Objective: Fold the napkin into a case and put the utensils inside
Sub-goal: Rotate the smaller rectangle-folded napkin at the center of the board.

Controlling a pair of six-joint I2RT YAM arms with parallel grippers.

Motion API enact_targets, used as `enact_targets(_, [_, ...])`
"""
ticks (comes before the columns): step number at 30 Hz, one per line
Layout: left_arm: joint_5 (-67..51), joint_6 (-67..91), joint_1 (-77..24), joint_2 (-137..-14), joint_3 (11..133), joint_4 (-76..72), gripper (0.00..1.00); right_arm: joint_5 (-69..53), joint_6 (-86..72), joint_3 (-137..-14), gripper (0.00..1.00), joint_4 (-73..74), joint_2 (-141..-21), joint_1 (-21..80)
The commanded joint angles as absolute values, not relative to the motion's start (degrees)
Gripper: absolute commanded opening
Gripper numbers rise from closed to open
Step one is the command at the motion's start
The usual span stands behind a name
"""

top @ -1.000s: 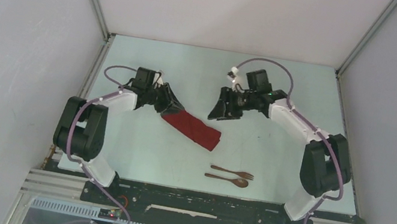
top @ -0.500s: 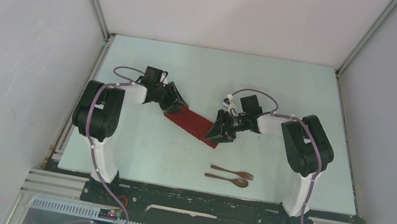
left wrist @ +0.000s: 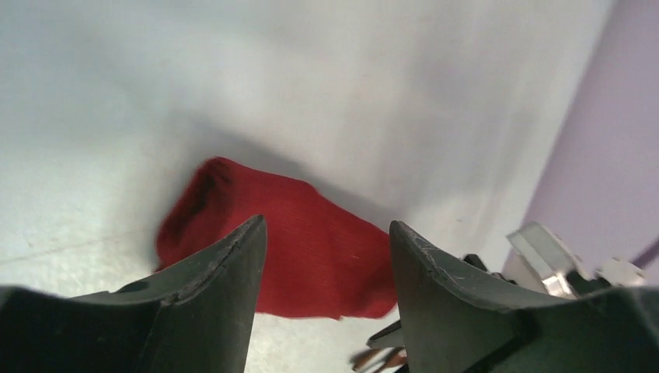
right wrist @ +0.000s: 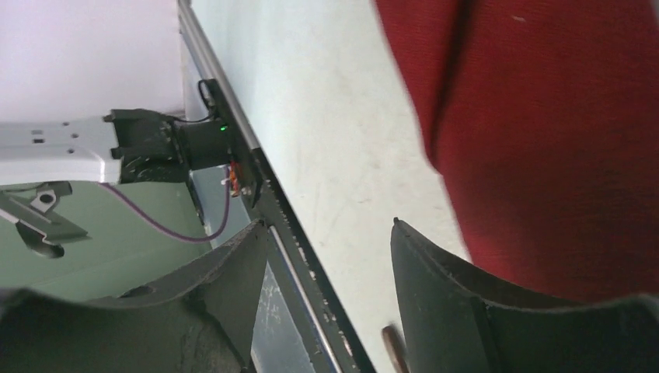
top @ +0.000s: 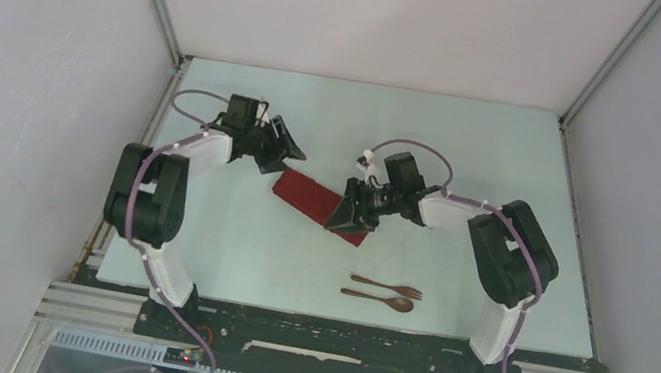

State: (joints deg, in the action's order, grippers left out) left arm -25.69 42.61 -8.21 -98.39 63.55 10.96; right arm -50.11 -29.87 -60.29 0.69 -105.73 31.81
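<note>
Lying on the table [top: 471, 170] as a narrow folded strip, the case [top: 309, 197] runs slantwise, from a far-left end to a near-right end, a little left of the table's middle. The right gripper [top: 342, 219] sits over that near-right end. Its wrist view shows the fingers spread with bare table between them and the red cloth off to one side, so it grips nothing; whether it touches the cloth I cannot tell. The left gripper [top: 289, 148] hangs just beyond the far-left end, jaws likewise parted and empty. The fork [top: 386, 286] and spoon [top: 377, 298] lie side by side nearer the bases, to the near right of the case and apart from it. By my judgement the right arm is nearer to them, and they would have to enter along the strip's slanted axis.
</note>
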Motion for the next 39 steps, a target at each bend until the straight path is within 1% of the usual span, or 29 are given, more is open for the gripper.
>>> enact_targets(1, [-21.18, 41.82, -8.0, -106.97, 64.16, 12.87, 0.65, -48.95, -31.63, -57.46, 0.67, -3.24, -109.32, 28.93])
enact_targets(3, [-20.49, 41.82, -8.0, -108.11, 64.16, 13.18, 0.66, -48.57, -31.12, -55.73, 0.66, -3.64, -109.55, 27.06])
enact_targets(6, [-18.62, 41.03, -8.09, -106.4, 63.27, 14.74, 0.67, -47.63, -28.94, -55.5, 0.66, -0.64, -107.9, 25.95])
enact_targets(8, [-17.43, 39.23, -8.07, -103.81, 63.53, 17.68, 0.67, -47.24, -28.46, -56.0, 0.66, 1.44, -105.14, 26.24])
enact_targets(12, [-14.82, 35.12, -7.82, -94.5, 63.41, 22.81, 0.68, -45.91, -27.0, -58.87, 0.67, 8.21, -100.46, 27.74])
enact_targets(16, [-17.62, 32.11, -9.07, -91.35, 66.56, 25.14, 0.71, -43.92, -26.7, -60.05, 0.67, 10.08, -99.69, 28.24])
enact_targets(17, [-17.39, 30.6, -10.11, -91.98, 67.99, 26.1, 0.71, -41.42, -26.12, -60.92, 0.67, 12.25, -99.96, 28.15])
enact_targets(19, [-12.33, 28.06, -13.1, -94.32, 73.17, 32.12, 0.71, -33.73, -26.19, -63.16, 0.66, 16.51, -100.29, 28.85])
enact_targets(21, [-11.09, 28.66, -14.1, -93.16, 73.55, 32.66, 0.7, -25.0, -28.86, -66.38, 0.65, 20.21, -101.18, 30.2])
enact_targets(24, [-12.33, 30.33, -14.15, -85.94, 69.87, 28.54, 0.71, -14.59, -32.84, -68.13, 0.64, 15.99, -101.66, 34.44])
enact_targets(26, [-9.76, 29.69, -14.04, -81.24, 69.36, 30.53, 0.71, -8.56, -34.65, -70.01, 0.64, 14.25, -102.71, 36.97])
enact_targets(29, [-5.42, 28.0, -13.98, -72.98, 68.15, 34.63, 0.72, -1.69, -33.81, -76.13, 0.63, 14.74, -106.4, 40.63])
enact_targets(32, [-1.89, 27.02, -14.0, -63.77, 65.37, 36.62, 0.73, 5.08, -33.05, -83.11, 0.58, 17.47, -111.0, 44.03])
enact_targets(34, [-0.45, 26.64, -13.97, -58.5, 63.62, 37.96, 0.73, 8.99, -32.35, -88.98, 0.52, 19.84, -114.21, 46.52])
enact_targets(35, [-0.19, 26.54, -14.0, -56.19, 63.1, 38.8, 0.73, 10.78, -32.09, -91.54, 0.48, 21.2, -115.95, 48.11])
enact_targets(37, [1.94, 26.41, -13.97, -52.04, 62.29, 40.45, 0.74, 12.24, -32.18, -96.09, 0.41, 22.88, -119.51, 49.64])
enact_targets(39, [1.92, 26.38, -14.02, -48.48, 61.89, 41.73, 0.74, 13.34, -32.77, -100.96, 0.36, 25.3, -123.33, 50.61])
